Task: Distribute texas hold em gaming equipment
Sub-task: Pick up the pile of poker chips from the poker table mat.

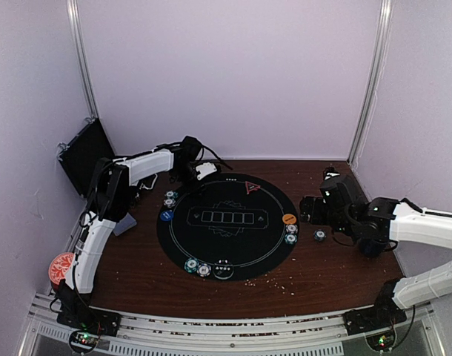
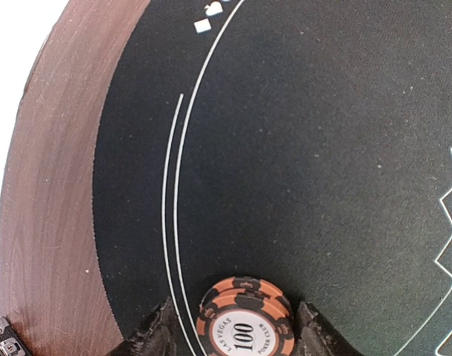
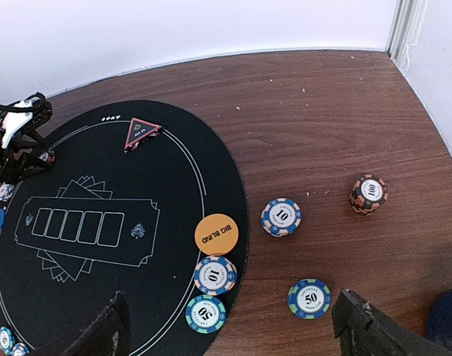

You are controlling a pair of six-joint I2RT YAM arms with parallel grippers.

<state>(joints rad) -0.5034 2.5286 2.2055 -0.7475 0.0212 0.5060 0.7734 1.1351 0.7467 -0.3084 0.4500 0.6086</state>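
In the left wrist view a short stack of orange-and-black 100 chips [image 2: 245, 326] lies on the black round mat [image 2: 300, 148], just inside its white ring. My left gripper [image 2: 236, 310] is open around the stack, with a narrow gap on each side. From above, that gripper [image 1: 199, 172] is at the mat's far left edge. My right gripper [image 3: 232, 304] hangs wide open and empty above the mat's right edge. Below it are the orange Big Blind button [image 3: 216, 234], a 10 chip stack [image 3: 215, 274] and a 50 chip [image 3: 206, 313]. The red triangle marker [image 3: 141, 132] lies at the far rim.
On the bare wood right of the mat lie a 10 chip [image 3: 281, 216], a 50 chip [image 3: 309, 298] and a 100 stack [image 3: 368, 193]. A blue button [image 1: 166, 216] and grey-blue cards [image 1: 125, 224] sit at the left. A red-topped can [image 1: 61, 267] stands near left.
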